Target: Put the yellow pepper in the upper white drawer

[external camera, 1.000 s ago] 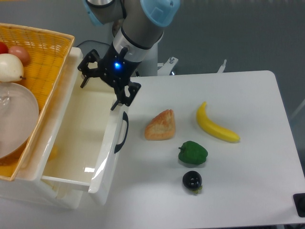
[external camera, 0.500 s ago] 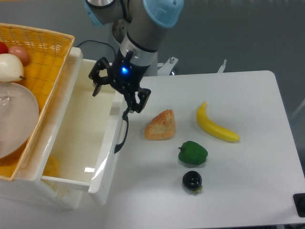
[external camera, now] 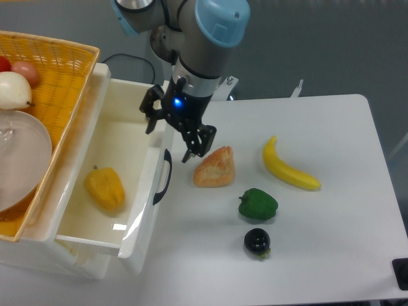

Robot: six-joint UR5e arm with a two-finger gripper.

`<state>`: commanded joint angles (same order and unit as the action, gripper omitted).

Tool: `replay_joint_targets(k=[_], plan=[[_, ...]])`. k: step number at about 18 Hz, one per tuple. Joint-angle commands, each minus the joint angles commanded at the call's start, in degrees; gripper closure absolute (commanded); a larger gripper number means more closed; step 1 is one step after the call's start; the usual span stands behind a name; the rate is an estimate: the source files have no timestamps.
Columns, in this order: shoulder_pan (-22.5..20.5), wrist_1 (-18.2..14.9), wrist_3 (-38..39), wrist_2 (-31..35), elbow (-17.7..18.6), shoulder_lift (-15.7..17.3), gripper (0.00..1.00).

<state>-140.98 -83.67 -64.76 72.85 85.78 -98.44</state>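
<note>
The white desk (external camera: 331, 191) carries a large glossy white plastic drawer (external camera: 150, 191) holding the lumpy yellow-orange pepper (external camera: 106, 189) on its floor. Above its front wall, the black two-finger gripper (external camera: 173, 131) hangs, fingers (external camera: 197, 141) apart, empty.

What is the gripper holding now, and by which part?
Nothing. The gripper is open and empty; the yellow pepper lies inside the upper white drawer.

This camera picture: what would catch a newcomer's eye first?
A lumpy yellow-orange plastic pepper lies inside the open glossy white drawer at left. Above the drawer's front edge hangs the black two-finger gripper, open and empty, with a blue light glowing on it.
</note>
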Motion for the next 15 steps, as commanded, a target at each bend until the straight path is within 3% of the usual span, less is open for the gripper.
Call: replay_joint_targets(k=[6, 10, 15], plan=[[-4.0, 0.1, -8.6, 3.3, 1.1, -1.0, 0.0], [-3.7, 0.2, -12.4, 8.8, 1.1, -1.7, 0.0], [-4.7, 0.3, -17.9, 9.6, 1.1, -2.6, 0.0]])
